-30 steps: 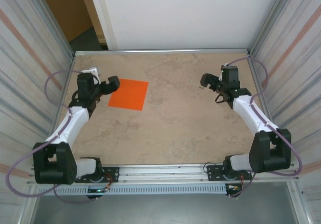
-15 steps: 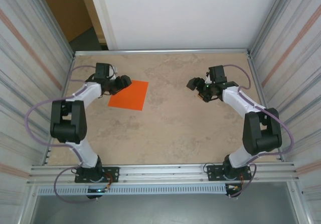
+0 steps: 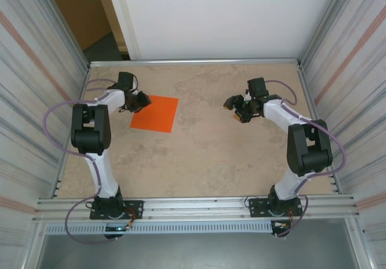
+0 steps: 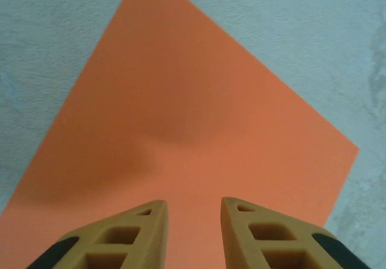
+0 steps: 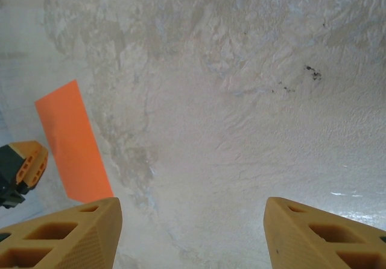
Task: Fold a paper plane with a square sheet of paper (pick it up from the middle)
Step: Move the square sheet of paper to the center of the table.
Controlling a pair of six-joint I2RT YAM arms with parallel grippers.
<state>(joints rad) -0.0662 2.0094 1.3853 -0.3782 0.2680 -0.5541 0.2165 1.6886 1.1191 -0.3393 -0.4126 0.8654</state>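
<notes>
Both arms are stretched out over the counter (image 3: 205, 154) from the near edge, with the elbows raised. The left arm (image 3: 90, 130) is reached toward the far left corner, and the left hand (image 3: 140, 102) is turned inward, its fingers (image 4: 129, 233) parted by a narrow gap. The right arm (image 3: 307, 148) is reached along the right edge. The right hand (image 3: 234, 110) is pointed toward the counter's middle, its fingers (image 5: 66, 233) spread wide.

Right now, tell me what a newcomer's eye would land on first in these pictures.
The bright orange square sheet of paper, lying flat on the far left part of the beige table, stands out at once. The left gripper is over its left edge, fingers slightly apart, while the right gripper hangs wide open over bare table across from it.
</notes>
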